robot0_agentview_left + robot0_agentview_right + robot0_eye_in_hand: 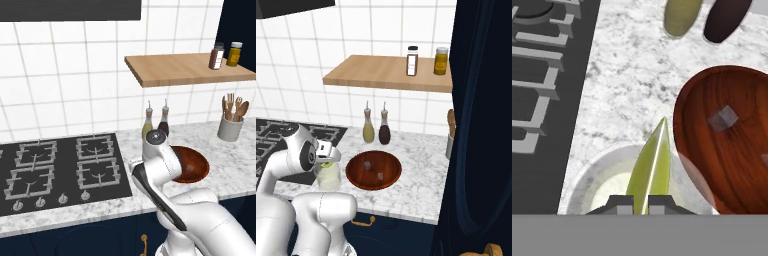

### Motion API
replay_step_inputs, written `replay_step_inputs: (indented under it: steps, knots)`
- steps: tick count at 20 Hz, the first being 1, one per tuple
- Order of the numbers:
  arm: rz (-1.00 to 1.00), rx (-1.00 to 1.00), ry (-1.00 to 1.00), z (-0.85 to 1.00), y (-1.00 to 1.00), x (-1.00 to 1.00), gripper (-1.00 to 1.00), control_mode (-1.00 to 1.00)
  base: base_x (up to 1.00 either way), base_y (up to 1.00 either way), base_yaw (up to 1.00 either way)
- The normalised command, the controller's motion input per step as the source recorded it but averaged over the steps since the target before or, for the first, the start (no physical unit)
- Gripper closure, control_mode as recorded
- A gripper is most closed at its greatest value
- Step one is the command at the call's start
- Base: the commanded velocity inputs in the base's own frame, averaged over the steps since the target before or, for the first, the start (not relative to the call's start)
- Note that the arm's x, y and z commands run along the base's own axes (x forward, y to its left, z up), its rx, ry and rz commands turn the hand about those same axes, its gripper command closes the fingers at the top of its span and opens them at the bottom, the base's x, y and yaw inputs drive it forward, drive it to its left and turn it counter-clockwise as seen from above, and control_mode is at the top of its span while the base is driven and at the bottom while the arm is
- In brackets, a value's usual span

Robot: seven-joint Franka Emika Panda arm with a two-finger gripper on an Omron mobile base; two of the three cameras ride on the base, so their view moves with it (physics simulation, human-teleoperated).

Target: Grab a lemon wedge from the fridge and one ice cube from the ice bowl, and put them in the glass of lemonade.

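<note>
- Hob point(60, 167) lies at the far left, black, with grey grates, let into the marble counter point(421, 175).
- Glass point(327, 176) stands just right of the hob, near the counter's front edge, touching or almost touching the bowl's left rim; in the hand view its rim point(587, 175) rings pale liquid straight below the hand.
- Gripper point(640, 205) hangs right over the glass, its two fingertips pressed nearly together on the wedge point(651, 167), a thin yellow-green sliver pointing out from between them above the liquid.
- Bowl point(356, 172), reddish-brown wood, sits right of the glass; one pale cube point(723, 119) rests on its floor, with a second cube point(380, 175) apart from it.
- Two slim bottles, one yellowish point(368, 128) and one dark point(384, 130), stand behind the bowl by the tiled wall.
- Shelf point(371, 72) of wood hangs above, carrying two jars point(413, 61).
- Crock point(230, 127) with wooden utensils stands far right on the counter.
</note>
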Motion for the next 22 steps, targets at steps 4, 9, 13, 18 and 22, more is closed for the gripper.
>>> replay_step_inputs:
  steps: [4, 9, 13, 18, 22]
  knots:
    - [0.00, 0.00, -0.02, -0.07, -0.28, -0.91, 1.00, -1.00, 0.00, 0.00, 0.00]
    - [0.00, 0.00, -0.04, -0.04, -0.18, -0.23, 1.00, -1.00, 0.00, 0.00, 0.00]
    - [0.00, 0.00, -0.08, 0.00, -0.16, 0.36, 1.00, -1.00, 0.00, 0.00, 0.00]
    - [0.00, 0.00, -0.07, -0.16, -0.05, 0.07, 1.00, -1.00, 0.00, 0.00, 0.00]
    - [0.00, 0.00, -0.07, -0.16, 0.05, -0.01, 1.00, -1.00, 0.00, 0.00, 0.00]
